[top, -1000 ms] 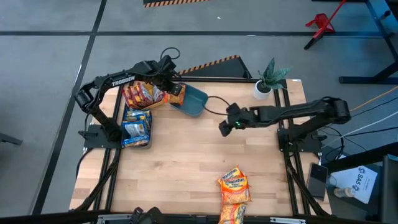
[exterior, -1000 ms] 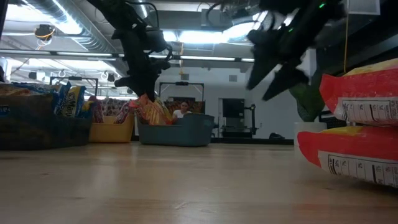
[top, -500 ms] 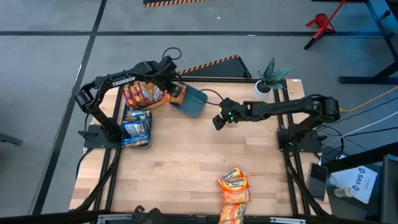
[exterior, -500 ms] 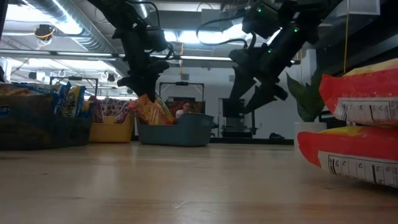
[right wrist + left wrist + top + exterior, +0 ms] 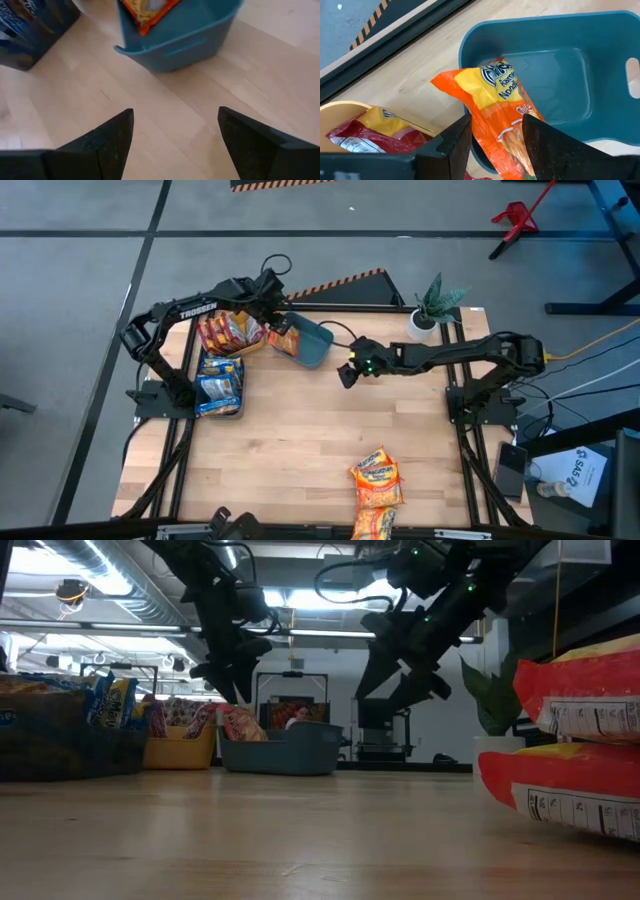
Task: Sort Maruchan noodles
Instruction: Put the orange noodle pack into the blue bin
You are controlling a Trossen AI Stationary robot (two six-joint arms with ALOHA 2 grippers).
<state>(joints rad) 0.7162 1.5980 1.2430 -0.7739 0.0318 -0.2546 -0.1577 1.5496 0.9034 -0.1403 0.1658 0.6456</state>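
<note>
Over the rim of the teal plastic bin (image 5: 600, 75), at the table's far-left corner: my left gripper (image 5: 495, 145), jaws parted, with one orange crinkly plastic noodle packet (image 5: 502, 112) lying between them; whether the fingers (image 5: 452, 145) press it I cannot tell. Its long axis runs from between my fingers out into the bin, printed yellow end leading, tilted down across the rim.

Item, teal bin: smooth, rounded-rectangular, with a handle slot in one wall; holds that orange packet only, as far as shows.

Item, yellow plastic bin (image 5: 205, 340), just beside the teal one: red-maroon crinkly packets (image 5: 228, 330) heaped inside.

Item, dark wire basket (image 5: 198, 392), nearer along the left edge: blue-silver packets (image 5: 220, 385).

Item, at least three orange-and-yellow packets (image 5: 376, 478) overlapping on the pale wooden table (image 5: 300, 440), near edge, well apart from the bins.

Item, my right gripper (image 5: 345, 375): jaws spread wide, nothing between them, hanging above bare wood just beside the teal bin.
</note>
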